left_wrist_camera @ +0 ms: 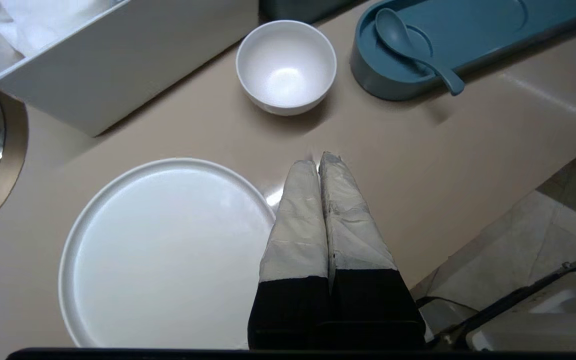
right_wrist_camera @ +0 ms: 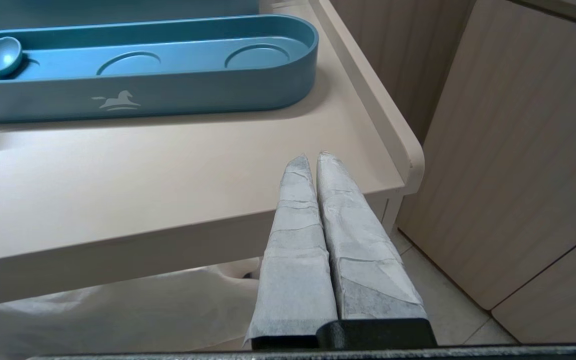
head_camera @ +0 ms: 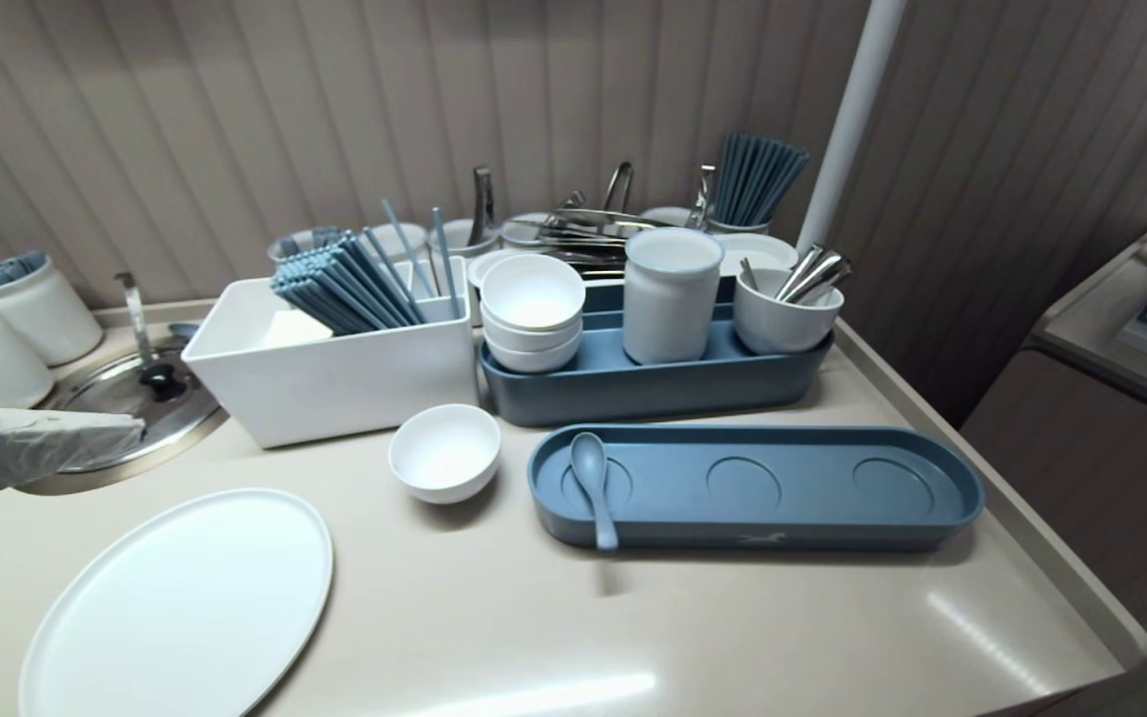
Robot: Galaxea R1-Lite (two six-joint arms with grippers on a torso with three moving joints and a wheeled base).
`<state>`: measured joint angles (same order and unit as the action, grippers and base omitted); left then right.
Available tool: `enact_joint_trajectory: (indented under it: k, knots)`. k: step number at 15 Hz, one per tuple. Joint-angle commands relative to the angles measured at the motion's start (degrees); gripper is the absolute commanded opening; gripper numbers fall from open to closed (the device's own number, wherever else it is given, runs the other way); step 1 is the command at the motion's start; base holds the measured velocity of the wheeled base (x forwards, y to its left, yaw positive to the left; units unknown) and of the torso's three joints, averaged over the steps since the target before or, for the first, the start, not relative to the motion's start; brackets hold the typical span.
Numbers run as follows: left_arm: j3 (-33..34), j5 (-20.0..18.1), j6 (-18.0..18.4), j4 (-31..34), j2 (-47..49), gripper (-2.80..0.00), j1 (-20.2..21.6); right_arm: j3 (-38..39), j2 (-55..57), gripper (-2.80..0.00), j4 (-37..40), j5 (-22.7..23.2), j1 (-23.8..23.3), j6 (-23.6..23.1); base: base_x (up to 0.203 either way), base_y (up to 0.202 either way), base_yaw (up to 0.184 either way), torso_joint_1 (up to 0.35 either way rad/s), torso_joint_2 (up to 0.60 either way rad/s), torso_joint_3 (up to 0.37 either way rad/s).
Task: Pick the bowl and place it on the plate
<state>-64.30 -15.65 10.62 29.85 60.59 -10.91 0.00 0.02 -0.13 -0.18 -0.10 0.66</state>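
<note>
Left gripper (left_wrist_camera: 318, 161), jaws together and empty, is hovering by the plate (left_wrist_camera: 168, 250), bowl (left_wrist_camera: 286, 67) just ahead; right gripper (right_wrist_camera: 313, 157) is idling closed.

On the table (head_camera: 633, 627), the bowl (head_camera: 444, 453) sat between the plate (head_camera: 175, 607) and the tray (head_camera: 802, 490), a spoon (head_camera: 593, 486) in the tray's left end.
</note>
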Motion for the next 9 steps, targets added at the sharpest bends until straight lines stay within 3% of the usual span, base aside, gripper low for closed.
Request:
enact_joint_trajectory:
  k: [1, 3, 6, 9]
  knots:
    - [-2.7, 0.0, -0.5, 0.5, 4.4, -2.80, -3.8, -0.1, 0.0, -2.80, 0.0, 0.0, 0.0, 0.0, 0.000, 0.000, 0.000, 0.000, 0.00, 0.000]
    - [-6.8, 3.3, -3.3, 1.9, 9.2, -2.80, -9.8, 0.0, 0.1, -2.80, 0.0, 0.0, 0.0, 0.0, 0.000, 0.000, 0.000, 0.000, 0.00, 0.000]
    - [-9.3, 15.9, -6.4, 1.7, 16.6, -2.80, -18.0, 0.0, 0.1, -2.80, 0.0, 0.0, 0.0, 0.0, 0.000, 0.000, 0.000, 0.000, 0.00, 0.000]
    - [-10.6, 17.8, -9.6, 0.7, 19.6, -2.80, -23.7, 0.0, 0.1, -2.80, 0.0, 0.0, 0.0, 0.0, 0.000, 0.000, 0.000, 0.000, 0.00, 0.000]
